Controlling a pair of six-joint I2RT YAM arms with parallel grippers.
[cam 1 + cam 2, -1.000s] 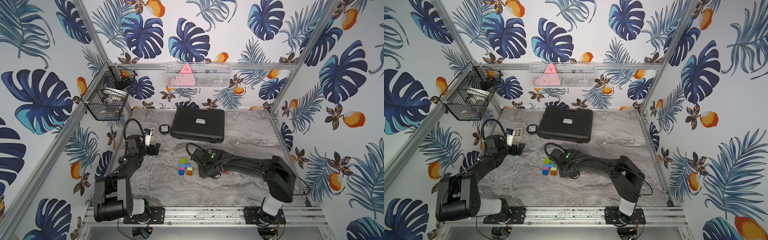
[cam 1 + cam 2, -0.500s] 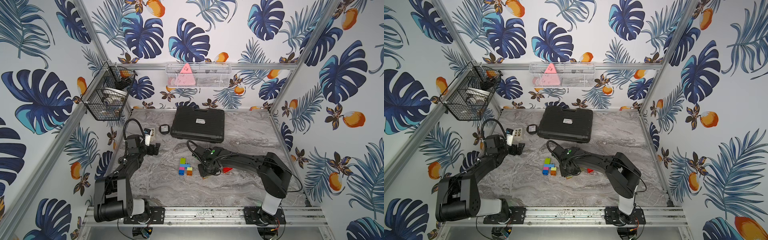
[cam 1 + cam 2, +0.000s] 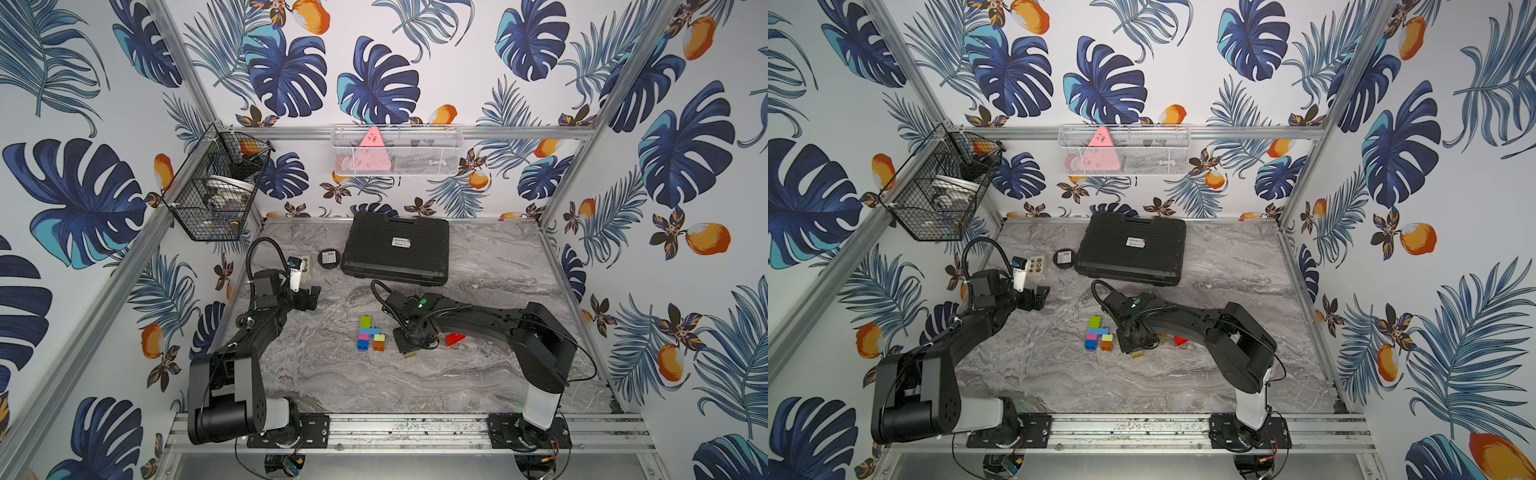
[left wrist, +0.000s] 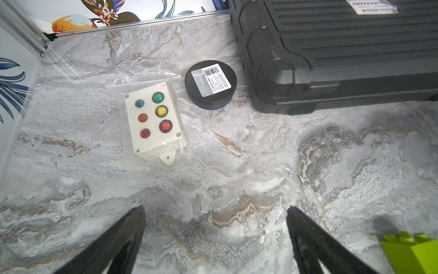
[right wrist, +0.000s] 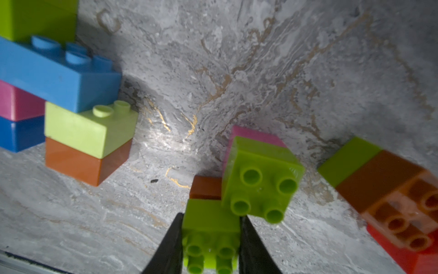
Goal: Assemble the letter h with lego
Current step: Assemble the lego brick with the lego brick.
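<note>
Lego (image 3: 368,336) lies in the middle of the marble table (image 3: 478,382), in front of the black case (image 3: 397,249). The case's white label (image 4: 372,6) reads "GREENER" on its top line; the print below is too small to read. A white button box (image 4: 151,121) in a clear bag has six coloured buttons. Just beside it, the black puck (image 4: 211,84) carries a barcode sticker whose fine print is illegible.

The built piece (image 5: 59,71) lies flat. It has a lime brick at one end, then a long blue brick with round studs. Pink and dark blue sit under one end of the blue brick, lime over orange under the other. Near it are a lime-orange stack, a separate red brick and a lime-pink pair (image 5: 260,178). The right gripper (image 5: 211,217) is clenched on a lime brick (image 5: 211,225), studs toward the camera, with orange behind it. The left gripper (image 4: 215,210) stands spread wide over bare table near the box.
</note>
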